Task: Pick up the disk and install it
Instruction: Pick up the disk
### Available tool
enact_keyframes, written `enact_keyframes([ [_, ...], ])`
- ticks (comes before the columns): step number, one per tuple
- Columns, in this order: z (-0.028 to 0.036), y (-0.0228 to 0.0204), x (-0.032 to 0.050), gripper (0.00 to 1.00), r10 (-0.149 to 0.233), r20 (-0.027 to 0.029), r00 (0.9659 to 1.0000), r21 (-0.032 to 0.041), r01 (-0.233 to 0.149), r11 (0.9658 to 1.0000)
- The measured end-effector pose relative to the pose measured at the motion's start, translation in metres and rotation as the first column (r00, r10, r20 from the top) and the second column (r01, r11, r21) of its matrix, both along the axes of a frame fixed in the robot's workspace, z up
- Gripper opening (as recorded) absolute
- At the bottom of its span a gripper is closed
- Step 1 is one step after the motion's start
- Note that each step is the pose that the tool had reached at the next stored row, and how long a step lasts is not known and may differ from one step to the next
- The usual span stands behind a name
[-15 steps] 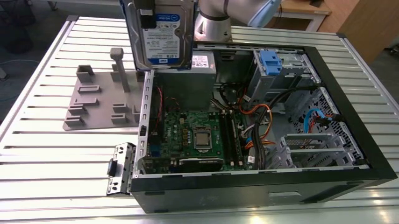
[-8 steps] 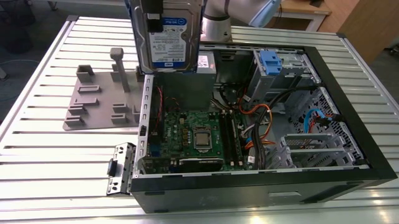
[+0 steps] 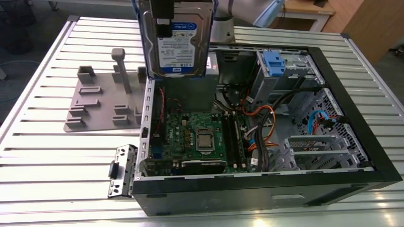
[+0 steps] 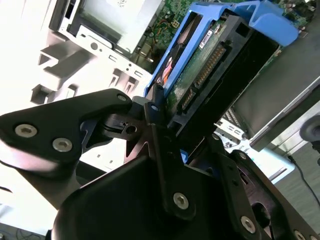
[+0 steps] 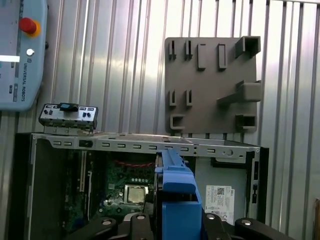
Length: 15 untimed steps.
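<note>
In the exterior view, the surface (image 3: 38, 156) is a run of long, ribbed, pale metal slats that catch the light. Toward the exterior view's left a grey plastic stand (image 3: 94, 106) sits on it, a matte flat plate with blocky posts and slots. The stand lies close up beside the computer case (image 3: 353, 111), with hardly any bare slats between them.

A small perforated metal bracket (image 3: 123, 170) hangs off the case's near corner. Above the case wall on that side the disk (image 3: 178, 45) hangs upright in the air. It is a flat silver rectangle with a white-and-blue label and smooth blue plastic rails along its edges. The pincer (image 4: 180, 127) is clamped narrow on it, its black metal fingers (image 4: 155, 115) pressing the two flat faces. In the second wrist view the connector edge is free of the fingers. Below the disk sits a plain grey metal box (image 3: 189, 92).

Further right, the case lies open on its side, its black rim framing a green motherboard (image 3: 189, 137). Orange cables (image 3: 265, 118) loop beside it, and a blue plastic latch (image 3: 276, 61) sits on the steel bay.
</note>
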<state>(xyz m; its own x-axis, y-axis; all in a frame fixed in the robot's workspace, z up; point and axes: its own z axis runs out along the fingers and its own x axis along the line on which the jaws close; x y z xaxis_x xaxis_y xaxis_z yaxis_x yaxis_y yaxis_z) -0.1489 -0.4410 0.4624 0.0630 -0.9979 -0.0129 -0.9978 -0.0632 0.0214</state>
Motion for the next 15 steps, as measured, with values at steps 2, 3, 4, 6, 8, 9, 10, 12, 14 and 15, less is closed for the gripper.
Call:
enact_keyframes([
  [2,-0.0001,-0.0025,0.0024,0.36,0.000,-0.0001,1.0000,-0.0001,0.000,1.0000],
  [3,-0.0002,-0.0038,0.0035,0.36,0.000,0.0000,1.0000,-0.0001,0.000,1.0000],
  [4,-0.0002,-0.0052,0.0048,0.36,0.000,-0.0001,1.0000,-0.0001,0.000,1.0000],
  [6,-0.0003,-0.0077,0.0072,0.36,0.000,-0.0001,1.0000,-0.0002,0.000,1.0000],
  [8,-0.0004,-0.0103,0.0094,0.36,0.000,-0.0001,1.0000,-0.0001,0.000,1.0000],
  [9,-0.0004,-0.0115,0.0105,0.36,0.000,-0.0001,1.0000,-0.0002,0.000,1.0000],
  [10,-0.0005,-0.0128,0.0115,0.36,0.000,-0.0001,1.0000,-0.0002,0.000,1.0000],
  [12,-0.0006,-0.0154,0.0138,0.36,0.000,-0.0001,1.0000,-0.0002,0.000,1.0000],
  [14,-0.0007,-0.0179,0.0161,0.36,0.000,-0.0002,1.0000,-0.0003,0.000,1.0000],
  [15,-0.0008,-0.0192,0.0172,0.36,0.000,-0.0001,1.0000,-0.0003,0.000,1.0000],
])
